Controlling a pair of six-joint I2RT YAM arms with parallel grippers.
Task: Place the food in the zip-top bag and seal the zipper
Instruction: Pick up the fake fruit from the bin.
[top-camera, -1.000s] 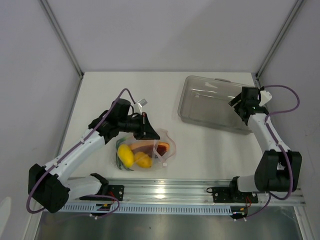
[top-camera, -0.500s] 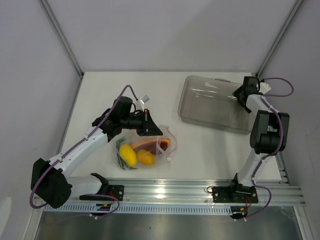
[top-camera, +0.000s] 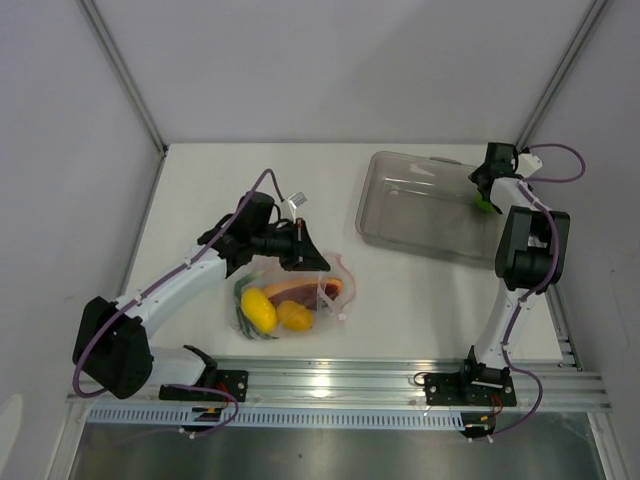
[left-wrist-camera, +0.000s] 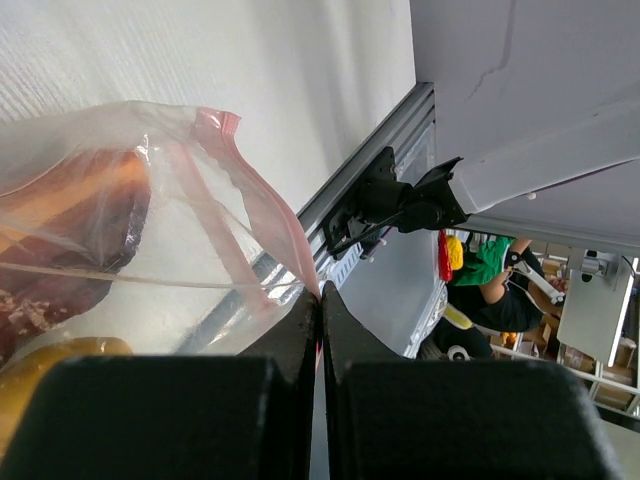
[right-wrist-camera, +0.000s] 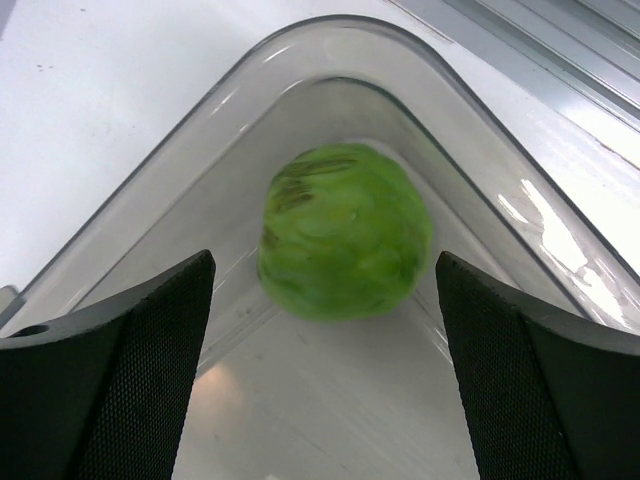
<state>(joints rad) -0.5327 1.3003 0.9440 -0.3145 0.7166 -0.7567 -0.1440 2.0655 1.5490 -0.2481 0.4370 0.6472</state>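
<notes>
The zip-top bag (top-camera: 312, 322) lies on the near left of the desk (top-camera: 215, 185) and holds two lemons (top-camera: 259, 310). The left hand (top-camera: 320, 264) is clenched on its zipper (left-wrist-camera: 262, 212). The lime (right-wrist-camera: 345, 232) sits in the tray's (top-camera: 400, 222) far right corner, between the fingers of the released right hand (top-camera: 489, 188).

In the left wrist view, the zip-top bag (left-wrist-camera: 150, 230) ran off the left edge, so only part of it showed. The meat slice (left-wrist-camera: 70, 240) inside was cut off there too. Just a bit of a yellow fruit (left-wrist-camera: 40, 380) peeked out by the left gripper (left-wrist-camera: 319, 300), whose fingers were cut off at the bottom. The end of the zipper (left-wrist-camera: 260, 215) slipped out of sight between them.

From above, the lime (top-camera: 487, 204) was mostly hidden under the right gripper (top-camera: 484, 190). The thin green vegetable (top-camera: 238, 312) lay partly under the fruit. Up close, the lime looked a little blurry, and the tray (right-wrist-camera: 120, 230) ran off the picture.
</notes>
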